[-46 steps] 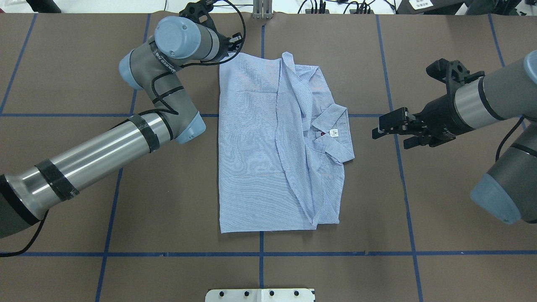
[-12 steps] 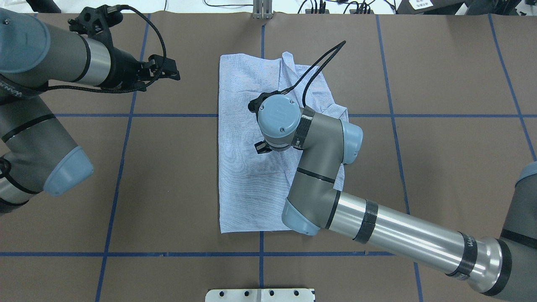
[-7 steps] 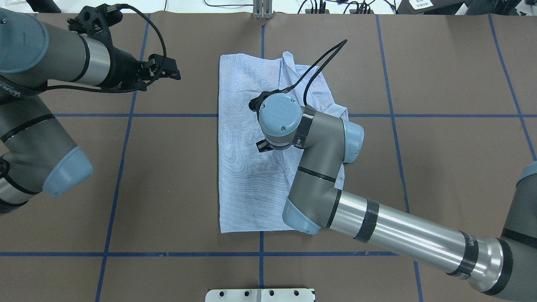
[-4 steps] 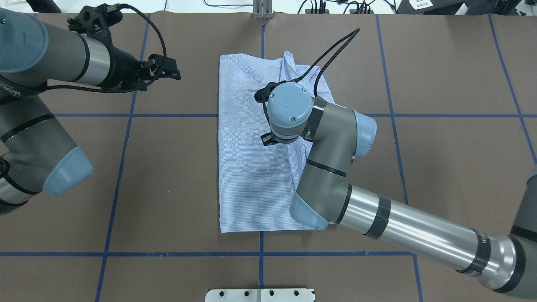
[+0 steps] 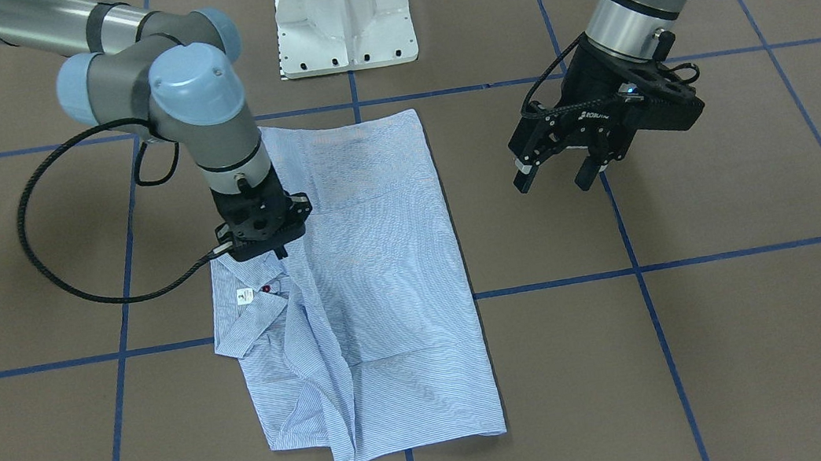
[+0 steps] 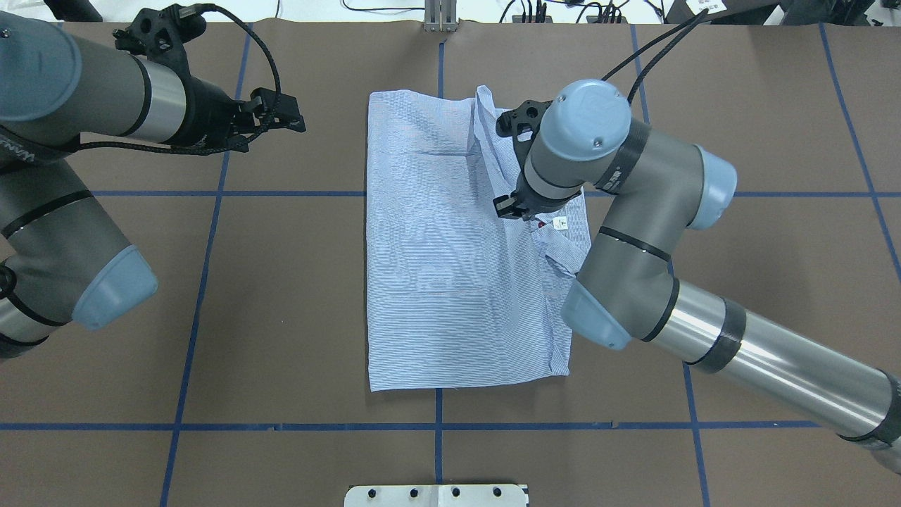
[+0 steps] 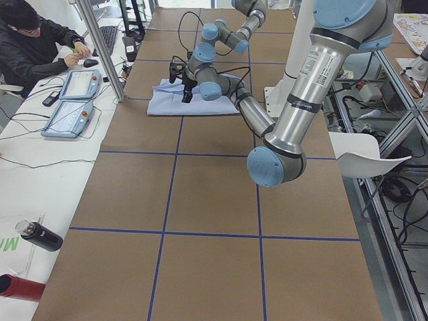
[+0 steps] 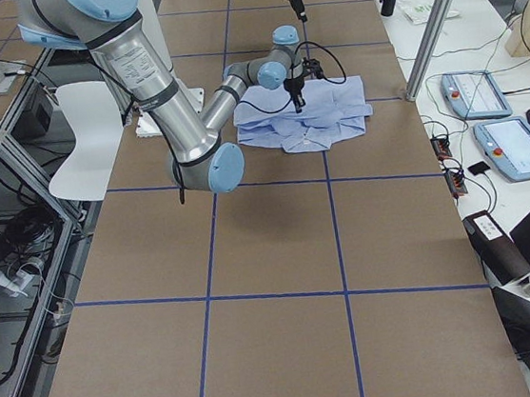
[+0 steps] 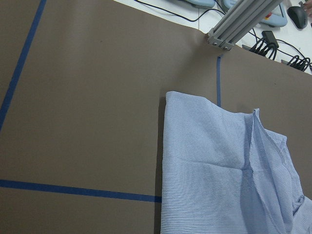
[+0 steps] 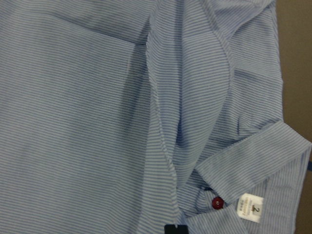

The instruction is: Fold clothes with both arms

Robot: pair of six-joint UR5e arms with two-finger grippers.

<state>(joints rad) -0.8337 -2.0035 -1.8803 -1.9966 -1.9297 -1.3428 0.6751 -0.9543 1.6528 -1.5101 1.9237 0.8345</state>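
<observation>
I'm looking down on the brown table (image 6: 281, 352), which is crossed by blue tape lines (image 6: 281, 426). The left gripper (image 5: 553, 181) hangs wide open, well clear of the cloth. The shirt (image 6: 422, 282) lies folded mid-table with its collar (image 5: 238, 334) showing. The right gripper (image 5: 260, 254) sits over that collar, looking pinched together and holding a bit of the shirt. The side bench carries teach pendants (image 7: 79, 85).

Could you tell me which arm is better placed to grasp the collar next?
Right: its gripper hangs over the shirt beside the collar; the left gripper hovers over bare table, off the shirt.
</observation>
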